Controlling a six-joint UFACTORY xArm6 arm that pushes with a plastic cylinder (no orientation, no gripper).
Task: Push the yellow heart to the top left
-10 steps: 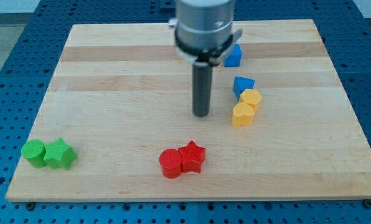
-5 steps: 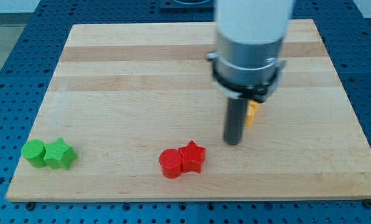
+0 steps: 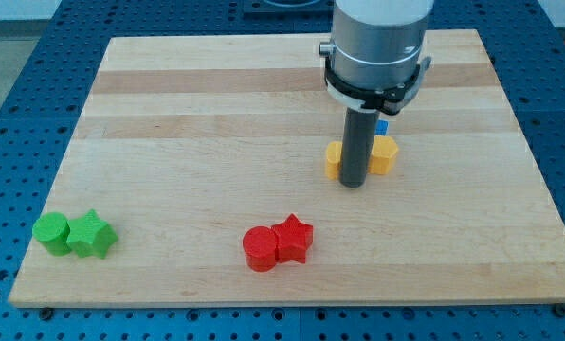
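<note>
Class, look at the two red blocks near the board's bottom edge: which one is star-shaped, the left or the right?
The right one: the red star has points, while the red block touching its left side is round.

Wooden desk [image 3: 188, 123] on a blue perforated base. My tip [image 3: 355, 184] rests between two yellow blocks [image 3: 334, 160] [image 3: 385, 155], the left one partly hidden; a blue block [image 3: 382, 126] peeks behind. Red cylinder [image 3: 260, 249] touches red star [image 3: 294, 239]; green cylinder [image 3: 51, 232] touches green star [image 3: 92, 235].
</note>
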